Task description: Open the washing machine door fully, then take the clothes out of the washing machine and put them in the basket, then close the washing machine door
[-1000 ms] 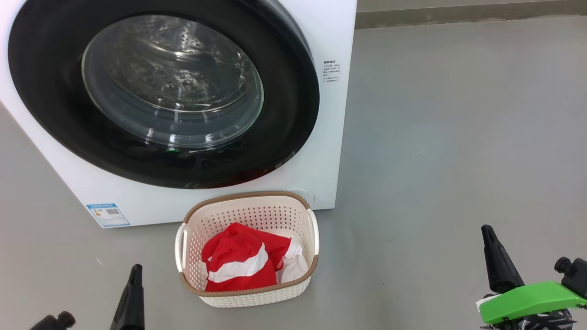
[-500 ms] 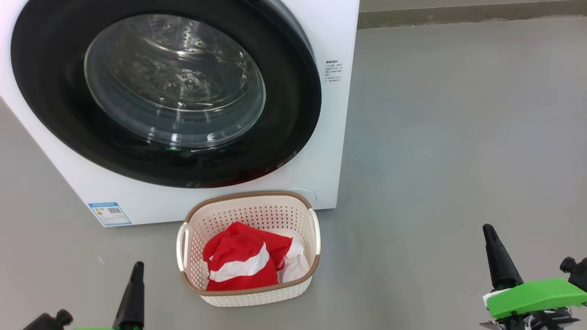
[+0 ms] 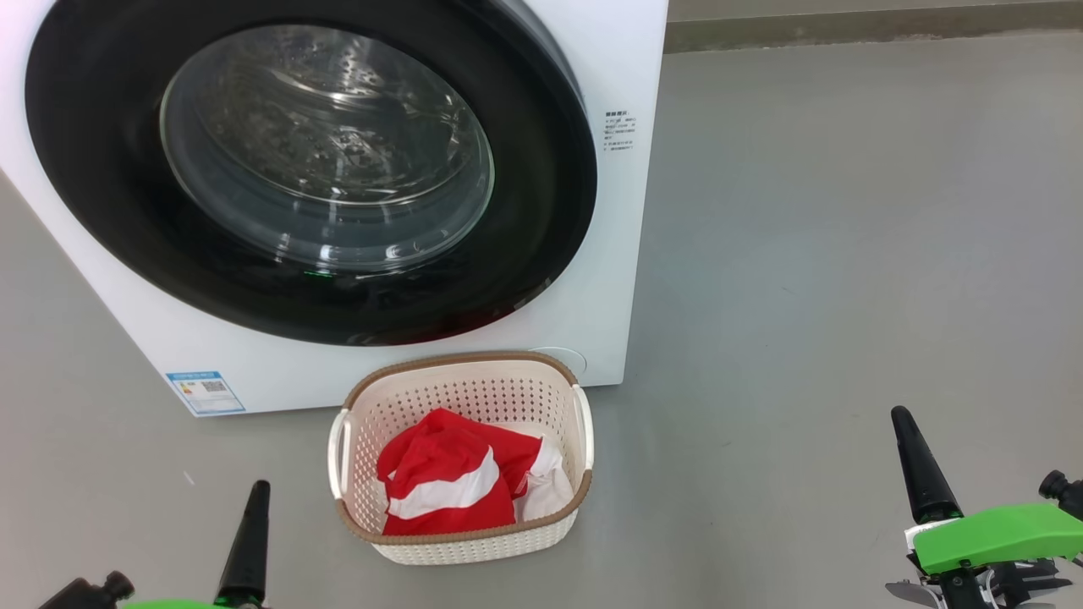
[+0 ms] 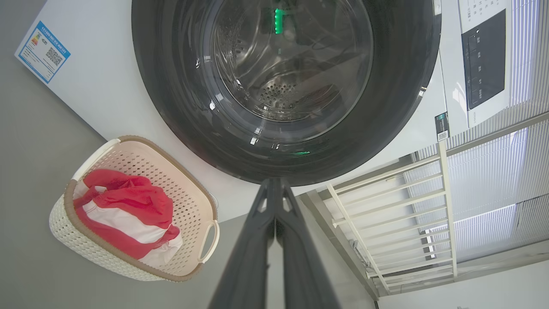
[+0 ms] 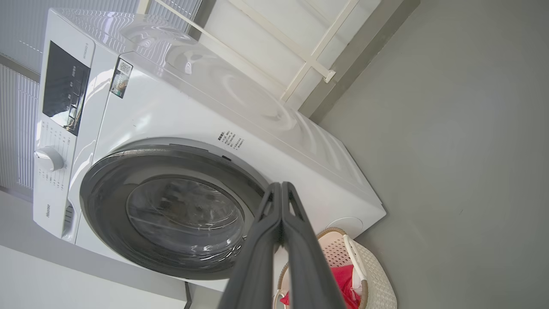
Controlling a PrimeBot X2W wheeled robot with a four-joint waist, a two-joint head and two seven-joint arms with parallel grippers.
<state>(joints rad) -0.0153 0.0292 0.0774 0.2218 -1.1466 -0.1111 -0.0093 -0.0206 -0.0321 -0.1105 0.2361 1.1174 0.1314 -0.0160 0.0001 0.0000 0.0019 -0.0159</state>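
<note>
Both left pincer (image 3: 258, 499) and right pincer (image 3: 905, 427) were closed, empty; clothes (image 3: 440, 474) in basket (image 3: 474, 545), door (image 3: 546, 211) shut; task seemed complete, withdrawal next

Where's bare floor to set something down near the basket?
Widest bare floor: right of the washing machine and basket, ahead of the right gripper. A smaller patch lies between basket and left gripper. Crowded: basket close before the machine, clothes inside.

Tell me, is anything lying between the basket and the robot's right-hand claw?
No. In the head view, the stretch from the basket across to the right gripper is bare grey floor.
</note>
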